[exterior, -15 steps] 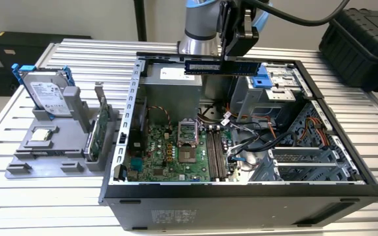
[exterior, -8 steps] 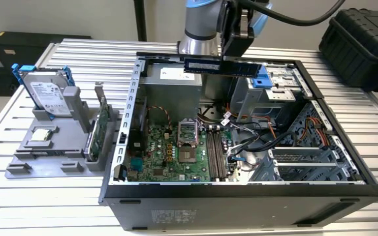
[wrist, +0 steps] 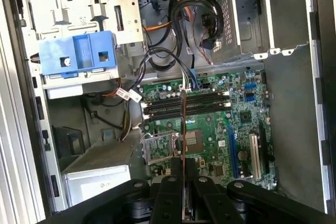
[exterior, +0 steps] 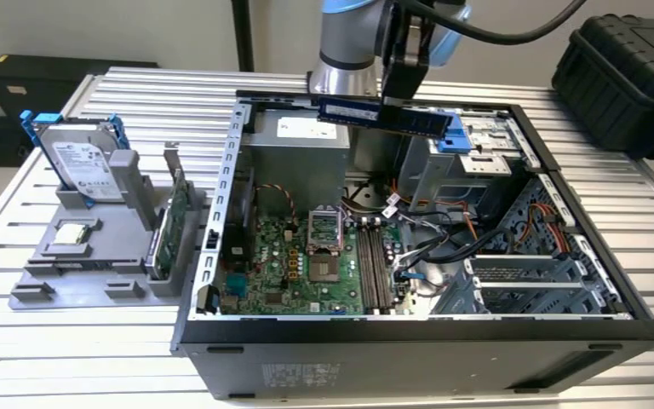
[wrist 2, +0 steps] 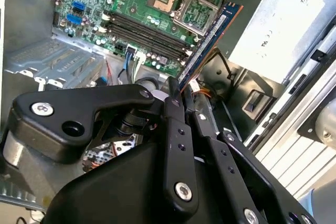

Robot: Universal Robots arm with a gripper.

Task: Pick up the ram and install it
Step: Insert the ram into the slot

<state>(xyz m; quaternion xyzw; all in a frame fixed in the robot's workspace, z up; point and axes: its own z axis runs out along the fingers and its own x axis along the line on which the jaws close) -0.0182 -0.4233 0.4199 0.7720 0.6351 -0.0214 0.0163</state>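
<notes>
In both wrist views the gripper (wrist 2: 181, 94) pinches the ram (wrist 2: 211, 38). Its two black fingers (wrist: 169, 192) press on the board's flat faces from either side, so the thin bluish stick stands on edge in the narrow gap between them and runs out past the fingertips. In the exterior view the stick hangs under the fingers by its upper edge, long side nearly level, one end jutting to three o'clock and the other to nine. The grip seems to sit near mid-length, though the finger bodies hide the exact spot. The ram is in the air, touching nothing but the fingers. Below it, well apart, the green motherboard (wrist: 215, 150) lies on the floor of the open computer case (exterior: 418, 345). It carries a row of dark memory slots (wrist: 210, 103) and, just beside them at their nine o'clock in the exterior view, the processor socket (wrist: 195, 139). The slots run crosswise to the stick's long side. In that same view the ram shows at the case's twelve o'clock, its ends overlapping the silver power supply (exterior: 299, 136) and the blue drive caddy (wrist: 79, 55), with the slots toward its six o'clock. The case stands on the slatted metal bench (exterior: 77, 349). Farther off, at the case's nine o'clock on the exterior view's left, a grey holder (exterior: 65, 277) carries an upright hard drive (exterior: 77, 162), a green expansion card (exterior: 168, 230) on edge and a small square processor chip (exterior: 71, 236) lying flat. Farthest, at about two o'clock beyond the case, sits a black carrying case (exterior: 628, 77).
</notes>
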